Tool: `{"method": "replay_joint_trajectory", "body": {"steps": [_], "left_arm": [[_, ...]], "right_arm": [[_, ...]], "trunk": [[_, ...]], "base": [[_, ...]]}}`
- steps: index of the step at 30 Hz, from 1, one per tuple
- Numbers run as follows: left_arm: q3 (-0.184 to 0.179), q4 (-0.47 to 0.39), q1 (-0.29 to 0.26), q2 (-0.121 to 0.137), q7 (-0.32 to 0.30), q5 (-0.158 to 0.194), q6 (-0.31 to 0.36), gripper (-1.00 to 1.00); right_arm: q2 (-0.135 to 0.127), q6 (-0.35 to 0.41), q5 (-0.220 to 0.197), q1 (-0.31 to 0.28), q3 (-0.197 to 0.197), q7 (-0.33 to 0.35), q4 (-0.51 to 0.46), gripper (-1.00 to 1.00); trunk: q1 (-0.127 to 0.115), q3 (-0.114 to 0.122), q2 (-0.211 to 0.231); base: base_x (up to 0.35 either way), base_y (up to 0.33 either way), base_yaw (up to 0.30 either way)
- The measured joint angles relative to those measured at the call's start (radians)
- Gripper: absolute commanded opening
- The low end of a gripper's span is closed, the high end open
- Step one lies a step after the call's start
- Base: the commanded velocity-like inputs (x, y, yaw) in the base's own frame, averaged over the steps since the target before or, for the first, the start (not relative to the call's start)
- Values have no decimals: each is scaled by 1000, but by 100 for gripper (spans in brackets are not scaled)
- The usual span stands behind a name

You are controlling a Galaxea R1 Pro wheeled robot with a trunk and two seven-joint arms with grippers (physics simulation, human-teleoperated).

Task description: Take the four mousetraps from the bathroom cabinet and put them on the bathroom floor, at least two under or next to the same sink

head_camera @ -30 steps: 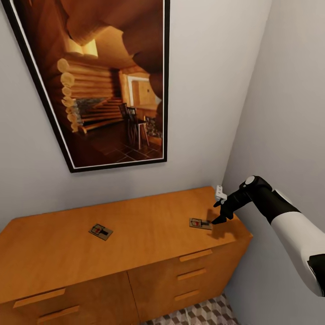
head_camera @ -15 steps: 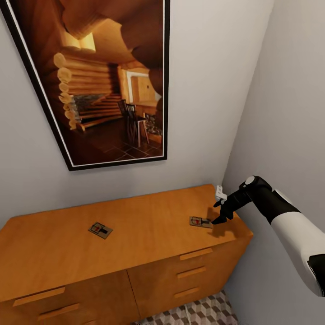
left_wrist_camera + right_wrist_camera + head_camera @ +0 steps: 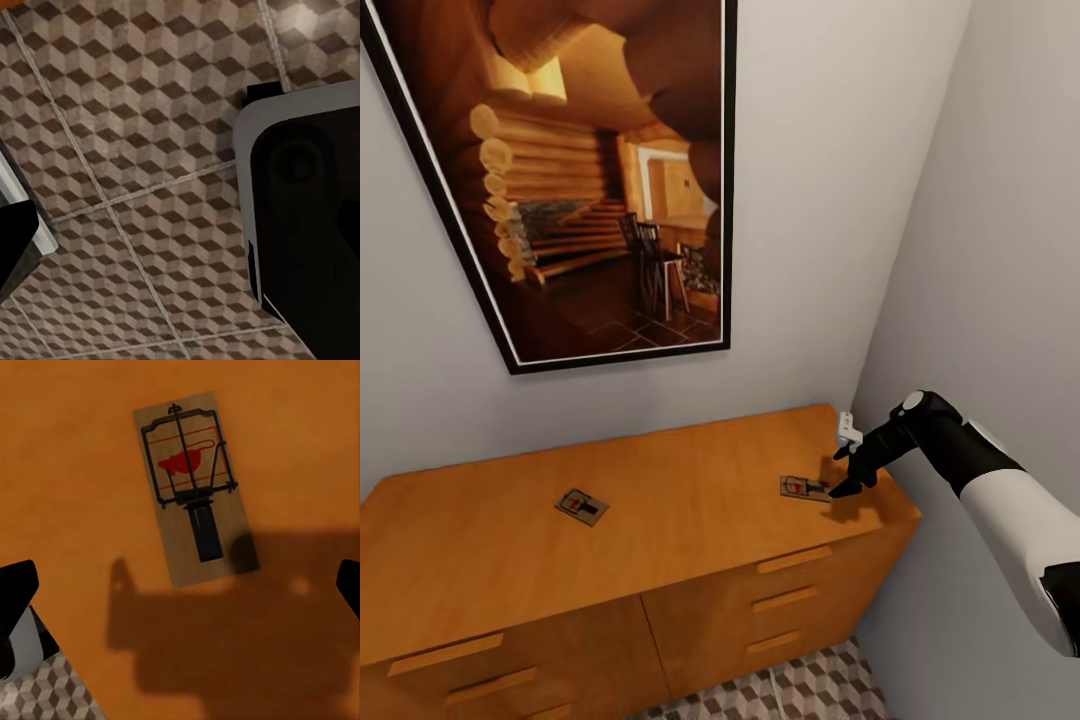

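Observation:
Two mousetraps lie flat on the orange-brown cabinet (image 3: 680, 540): one mousetrap (image 3: 582, 506) left of the middle, the other mousetrap (image 3: 803, 487) near the right end. My right gripper (image 3: 838, 472) hangs open just right of and slightly above that second trap, touching nothing. In the right wrist view the same mousetrap (image 3: 196, 487) lies with its red mouse print and black wire facing up, and my right gripper (image 3: 182, 585) casts its shadow over the trap's near end. The left wrist view looks down on the cube-patterned bathroom floor (image 3: 150, 112), with one dark left finger (image 3: 13, 244) at the frame's edge.
A large black-framed picture (image 3: 590, 180) hangs on the wall behind the cabinet. A grey side wall (image 3: 1000, 250) stands close to the cabinet's right end. Drawers with bar handles (image 3: 794, 560) face me. A strip of patterned floor (image 3: 820, 690) shows below. Dark robot bodywork (image 3: 307, 217) looms over the tiles.
The whole head view has shifted slightly, so the camera moved. The right gripper stays open beside the right-hand mousetrap, and both traps lie where they were.

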Motion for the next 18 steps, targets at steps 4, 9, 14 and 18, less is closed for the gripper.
{"method": "replay_joint_trajectory", "body": {"steps": [4,9,14,18], "left_arm": [[-1,0,4,0,-1,0,1,100],[0,0,5,0,-1,0,2,100],[0,0,8,0,-1,0,3,100],[0,0,11,0,-1,0,3,100]], "right_arm": [[0,0,0,0,0,0,0,100],[0,0,0,0,0,0,0,100],[1,0,0,0,0,0,0,100],[1,0,-1,0,0,1,0,100]], "trunk": [[0,-4,0],[0,-9,0],[0,-12,0],[0,-14,0]], "base": [[0,0,0],[0,0,0],[0,0,0],[0,0,0]]}}
